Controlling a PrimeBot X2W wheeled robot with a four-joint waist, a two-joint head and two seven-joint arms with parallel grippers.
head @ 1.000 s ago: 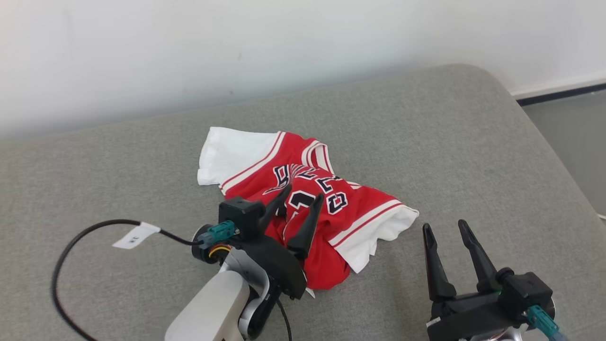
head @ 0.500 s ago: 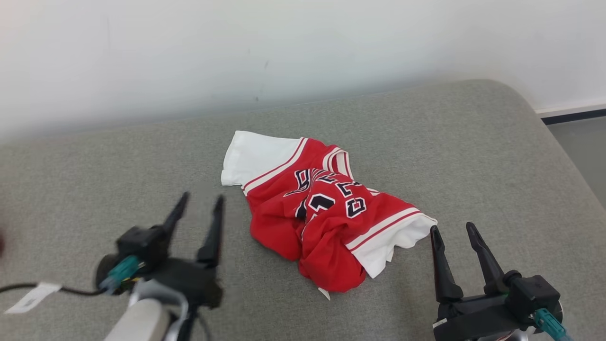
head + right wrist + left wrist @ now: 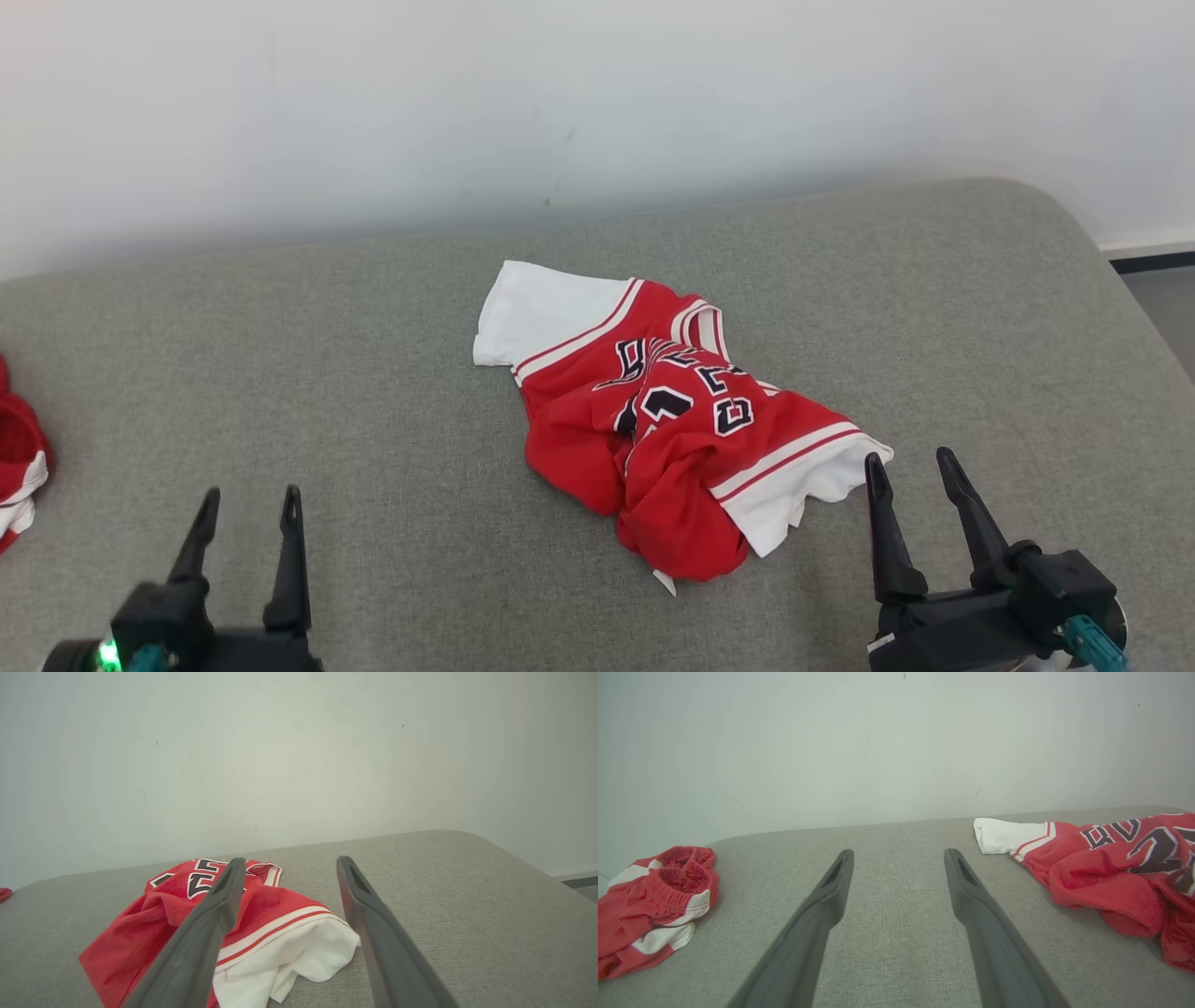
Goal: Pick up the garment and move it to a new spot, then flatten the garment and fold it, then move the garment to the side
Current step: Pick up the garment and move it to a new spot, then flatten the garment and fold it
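Crumpled red jersey (image 3: 569, 448), dark white-edged lettering (image 3: 731, 415) (creased, mostly unreadable)

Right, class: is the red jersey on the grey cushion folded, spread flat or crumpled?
Crumpled. The jersey lies in a heap, its lettering broken by creases; one white sleeve lies flat.

I am looking down into a plain indoor room, home or lab I cannot tell, where a grey fabric-upholstered cushion (image 3: 355, 373) is sitting against a bare white wall (image 3: 560, 93), a dark skirting strip (image 3: 1154, 260) running along a grey floor (image 3: 1169, 313).
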